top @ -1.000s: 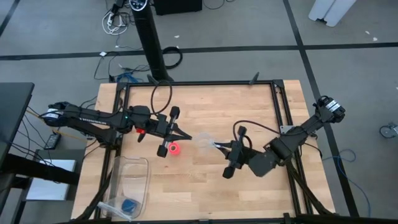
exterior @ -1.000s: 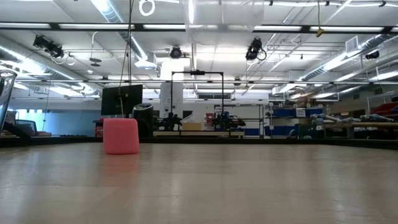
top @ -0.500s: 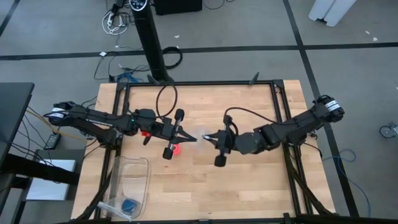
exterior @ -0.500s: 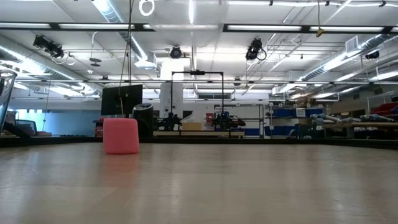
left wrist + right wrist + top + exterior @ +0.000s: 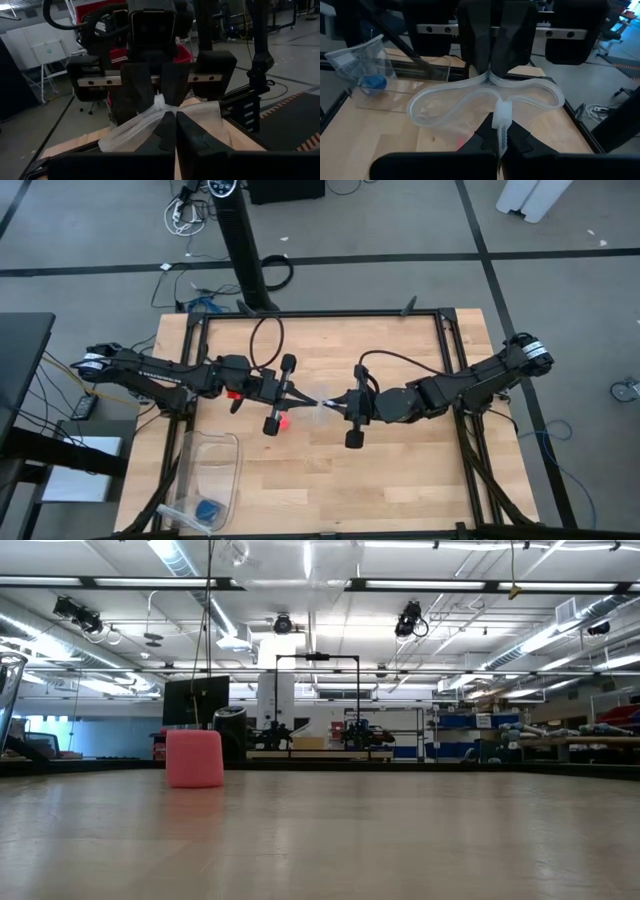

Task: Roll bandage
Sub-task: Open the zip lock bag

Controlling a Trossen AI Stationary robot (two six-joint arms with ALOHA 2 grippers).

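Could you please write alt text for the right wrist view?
The right gripper and the left gripper each pinch opposite sides of a clear zip bag's mouth, holding it open above the wooden table. Another clear bag with a blue object sits behind.

Table (image 5: 400,470) is light wood w/ a smooth matt top. Bag (image 5: 485,97) btwn the grippers is clear, thin, shiny plastic; its slider looks like white plastic. Bandage (image 5: 194,758) is pink, soft and matt, prob. cloth.
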